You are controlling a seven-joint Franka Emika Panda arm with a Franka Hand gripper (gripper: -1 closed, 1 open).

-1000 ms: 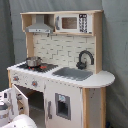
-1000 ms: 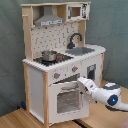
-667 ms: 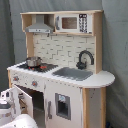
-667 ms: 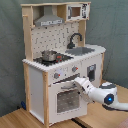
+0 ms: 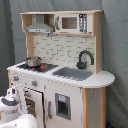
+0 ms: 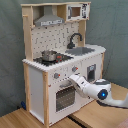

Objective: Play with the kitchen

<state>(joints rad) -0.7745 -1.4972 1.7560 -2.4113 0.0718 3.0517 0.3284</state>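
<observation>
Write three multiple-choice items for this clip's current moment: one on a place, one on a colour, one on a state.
1. Where does the small pot stand?
A. In the sink
B. On the stovetop
C. Inside the microwave

2. What colour is the faucet?
A. Black
B. Red
C. White

3. Where is the gripper in the second exterior view?
A. Up at the range hood
B. Over the sink
C. At the kitchen's front, at the top of the oven door

Answers:
1. B, the pot sits on the black stovetop in both exterior views, beside the grey sink.
2. A, the arched faucet behind the sink is black.
3. C, the arm reaches to the top of the oven door, just below the knobs.
</observation>
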